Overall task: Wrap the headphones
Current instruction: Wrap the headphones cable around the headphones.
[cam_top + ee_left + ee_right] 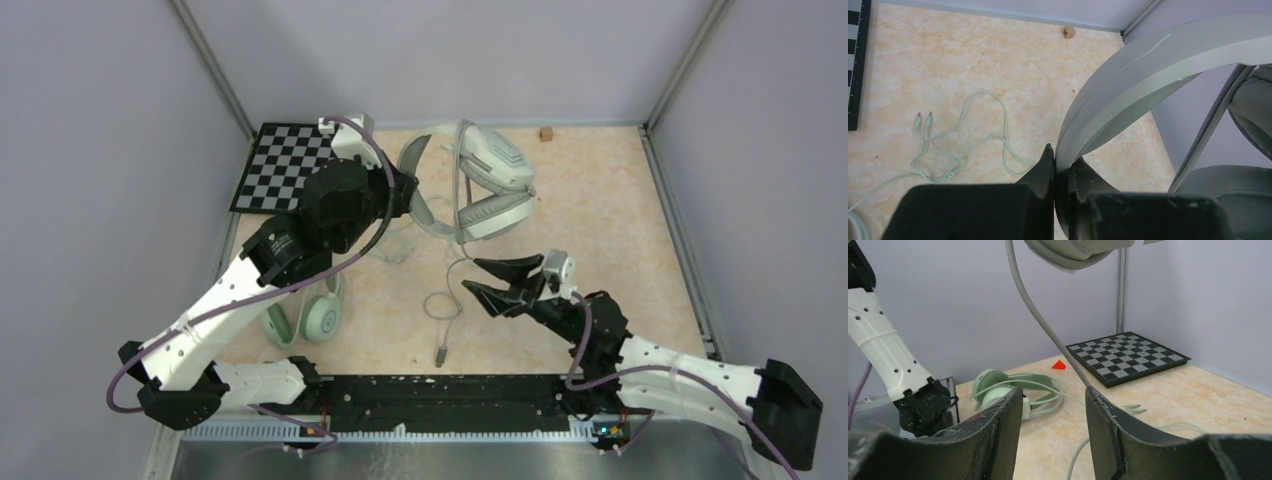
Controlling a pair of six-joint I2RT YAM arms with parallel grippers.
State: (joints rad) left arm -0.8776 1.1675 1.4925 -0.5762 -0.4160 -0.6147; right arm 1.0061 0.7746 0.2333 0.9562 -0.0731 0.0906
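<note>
The white headset [495,185] has angular cups and is held up off the table at the back. My left gripper [408,190] is shut on its grey headband [1148,75], which is pinched between the fingers of the gripper [1060,160]. Its grey cable [458,250] hangs down, loops on the table and ends in a plug [440,355]. My right gripper [480,277] is open and empty, its tips just short of the cable [1038,315], seen beyond the gripper [1054,395]. The mint-green headset [310,318] lies at the near left, partly under my left arm, and also shows in the right wrist view [998,385].
A checkerboard [282,165] lies at the back left. The pale-green cable [973,135] sprawls on the table with two plugs. A small brown block [546,133] sits by the back wall. A red triangle [1059,365] lies near the board. Walls enclose three sides.
</note>
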